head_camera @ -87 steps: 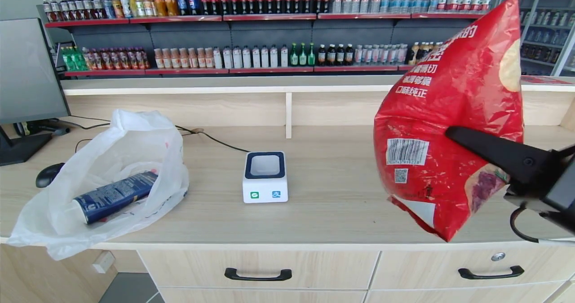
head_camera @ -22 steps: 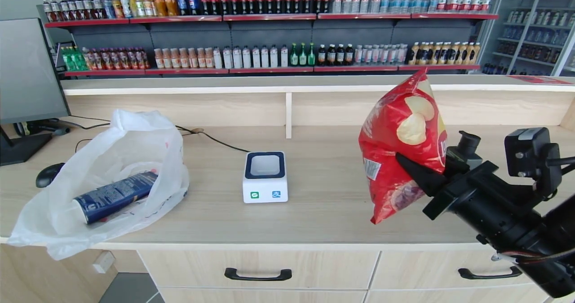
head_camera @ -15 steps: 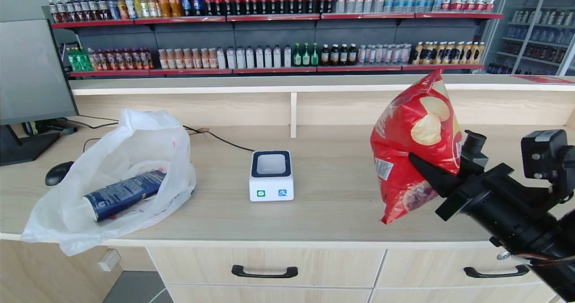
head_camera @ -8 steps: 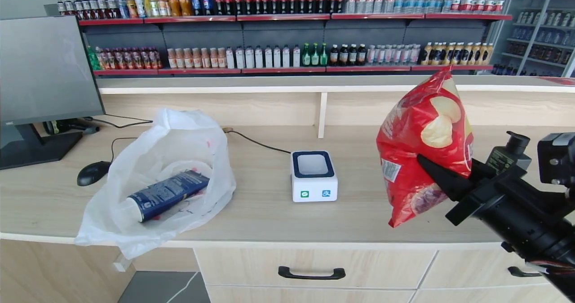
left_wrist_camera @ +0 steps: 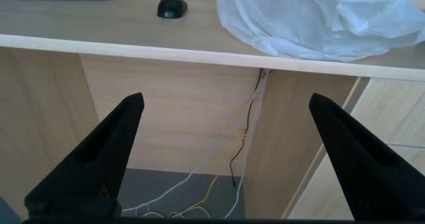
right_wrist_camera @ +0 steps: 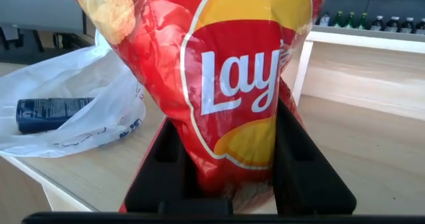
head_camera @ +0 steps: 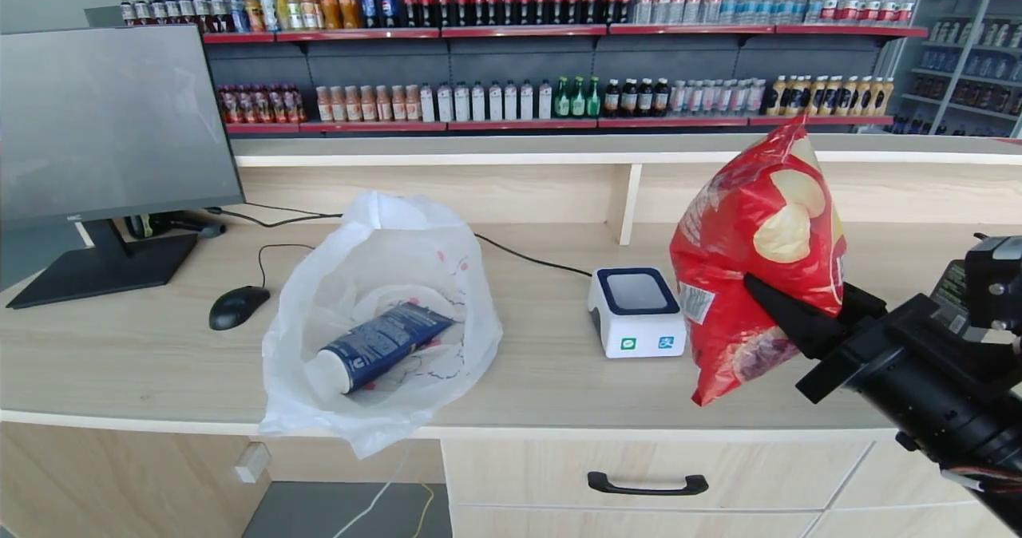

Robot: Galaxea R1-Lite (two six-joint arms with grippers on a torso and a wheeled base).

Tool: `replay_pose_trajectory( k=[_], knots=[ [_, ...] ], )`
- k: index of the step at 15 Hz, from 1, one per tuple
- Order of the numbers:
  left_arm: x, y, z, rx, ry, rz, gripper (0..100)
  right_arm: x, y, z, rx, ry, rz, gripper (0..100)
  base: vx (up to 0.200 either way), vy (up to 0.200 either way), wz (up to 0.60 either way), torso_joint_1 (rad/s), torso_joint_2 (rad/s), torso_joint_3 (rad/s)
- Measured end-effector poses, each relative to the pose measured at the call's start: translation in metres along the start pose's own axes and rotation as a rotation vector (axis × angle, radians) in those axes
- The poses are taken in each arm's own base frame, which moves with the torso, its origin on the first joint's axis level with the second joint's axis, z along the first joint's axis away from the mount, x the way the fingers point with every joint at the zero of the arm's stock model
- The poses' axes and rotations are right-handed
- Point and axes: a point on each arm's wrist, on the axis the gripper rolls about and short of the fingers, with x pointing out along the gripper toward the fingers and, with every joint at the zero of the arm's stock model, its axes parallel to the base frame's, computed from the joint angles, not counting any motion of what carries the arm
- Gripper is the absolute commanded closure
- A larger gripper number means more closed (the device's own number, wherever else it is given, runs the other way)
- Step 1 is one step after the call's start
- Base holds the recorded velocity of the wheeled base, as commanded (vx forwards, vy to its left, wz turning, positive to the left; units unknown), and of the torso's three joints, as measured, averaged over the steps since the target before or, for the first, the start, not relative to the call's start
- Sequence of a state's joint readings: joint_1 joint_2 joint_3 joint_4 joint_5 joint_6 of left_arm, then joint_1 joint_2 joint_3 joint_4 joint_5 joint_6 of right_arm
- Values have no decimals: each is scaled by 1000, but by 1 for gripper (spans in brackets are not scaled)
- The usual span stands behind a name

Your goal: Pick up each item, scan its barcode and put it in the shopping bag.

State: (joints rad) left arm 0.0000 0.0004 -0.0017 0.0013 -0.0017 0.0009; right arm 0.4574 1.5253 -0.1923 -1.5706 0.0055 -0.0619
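Right tool (right_wrist_camera: pixel 229 147) is pinching the chip bag (head_camera: pixel 758 235), holding it upright over the desk (head_camera: pixel 559 394), just beside the scanner (head_camera: pixel 636 312). Likely the scan step: the barcode (head_camera: pixel 696 302) is needing a turn toward the scanner window. Left tool (left_wrist_camera: pixel 226 101) is hanging spread a little above desk height.

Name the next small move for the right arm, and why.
Probably shift the chips left over the scanner and tilt their barcode down toward its window. The right gripper holds them upright beside the scanner, above the counter, barcode facing sideways, while the window faces up.
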Motion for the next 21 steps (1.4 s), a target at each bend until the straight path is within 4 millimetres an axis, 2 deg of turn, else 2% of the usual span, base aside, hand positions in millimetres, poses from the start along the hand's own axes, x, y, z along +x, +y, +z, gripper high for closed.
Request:
replay_pose_trajectory(
  k=[5,9,12,14,19,21],
  knots=[
    [0,0,0,1,-1,0,0,8,-5,-11,-37,47,-23,100,0,0,0,0,0,0],
    [0,0,0,2,0,0,0,21,-12,-12,-92,35,-52,100,0,0,0,0,0,0],
    [0,0,0,0,0,0,0,36,-11,-14,-173,16,20,100,0,0,0,0,0,0],
    [0,0,0,-1,0,0,0,41,-15,-13,-284,-2,46,100,0,0,0,0,0,0],
    [0,0,0,1,0,0,0,58,-15,-4,-688,-96,82,100,0,0,0,0,0,0],
    [0,0,0,0,0,0,0,64,-19,-8,-846,-91,67,100,0,0,0,0,0,0]
  ],
)
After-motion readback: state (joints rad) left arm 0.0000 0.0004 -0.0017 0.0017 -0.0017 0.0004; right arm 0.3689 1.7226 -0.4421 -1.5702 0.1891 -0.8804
